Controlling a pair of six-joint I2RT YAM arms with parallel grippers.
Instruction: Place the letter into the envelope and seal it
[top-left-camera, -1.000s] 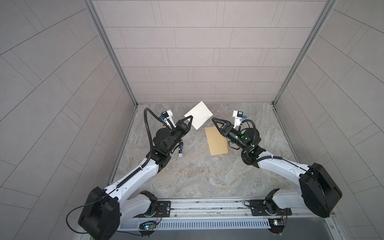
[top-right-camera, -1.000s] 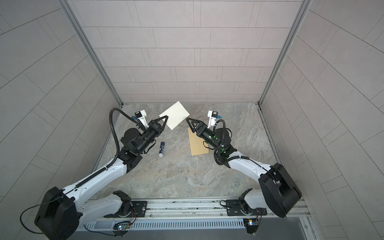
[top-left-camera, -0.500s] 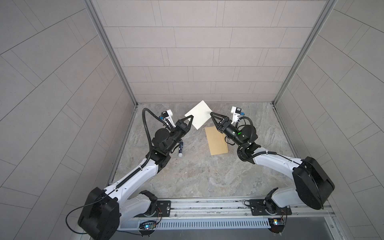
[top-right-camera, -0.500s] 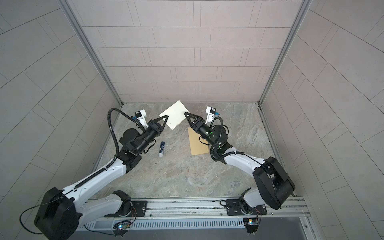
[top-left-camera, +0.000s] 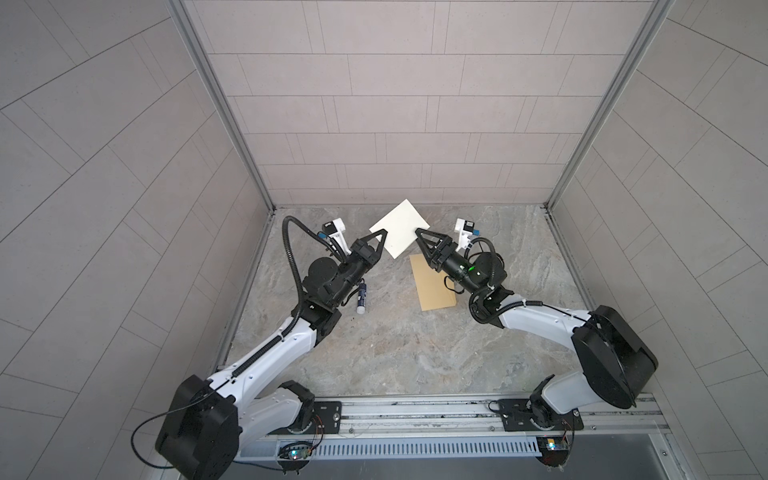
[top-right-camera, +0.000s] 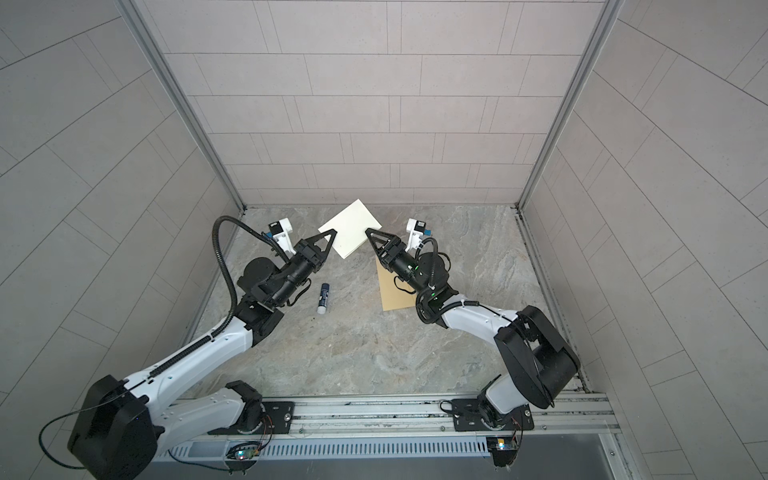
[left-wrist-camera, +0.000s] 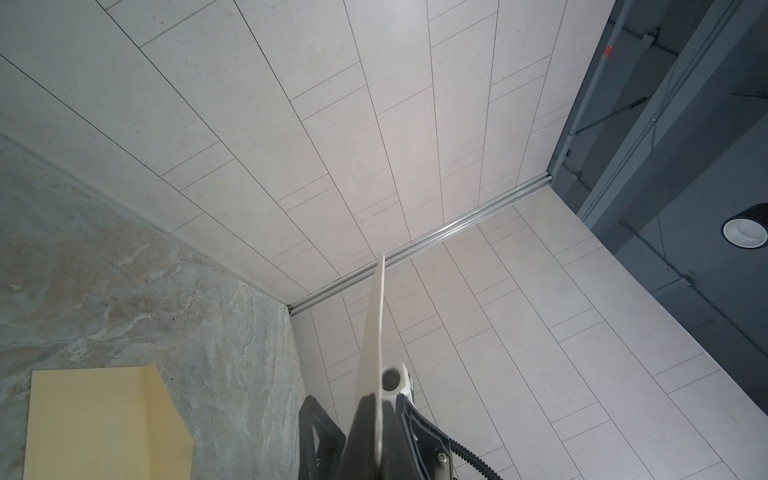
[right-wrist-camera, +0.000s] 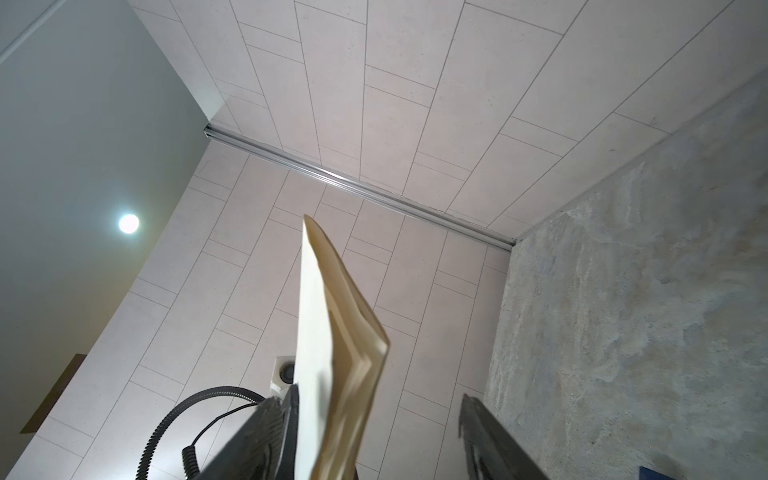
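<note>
Beige letter (top-left-camera: 399, 227) is up in the air, pinched at one corner by the left jaws, which are clamped tight on it. Right jaws stand apart, straddling the opposite edge. The sheet seems to lie against one of them, the other well clear, but I can't confirm contact. Manila envelope (top-left-camera: 431, 291) lies flat on the bench (top-left-camera: 395, 345), below the right jaws.

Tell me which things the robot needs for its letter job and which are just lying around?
For the job: the letter, held up; the envelope, lying flat.
Just lying about: the glue stick, untouched, though it might help sealing.
</note>
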